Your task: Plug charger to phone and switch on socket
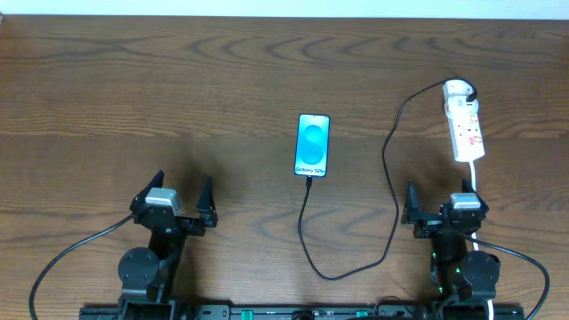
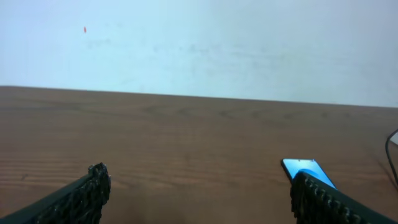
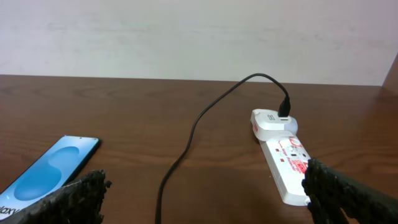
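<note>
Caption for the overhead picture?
Open left claw and right claw flank a lit phone; its black charger cable loops to the white power strip.

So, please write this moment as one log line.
left gripper open; right gripper open; charger tip at phone edge; plug in socket, on/off unclear

One phone (image 1: pixel 313 145), one charger (image 1: pixel 385 156), one socket (image 1: pixel 465 127), one table (image 1: pixel 133 89) — one left gripper (image 1: pixel 184 184), one right gripper (image 1: pixel 436 190).

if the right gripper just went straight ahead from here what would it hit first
Probably the charger cable, lying on the table ahead of the right gripper; the socket sits right of that line. Depth is unclear.
</note>
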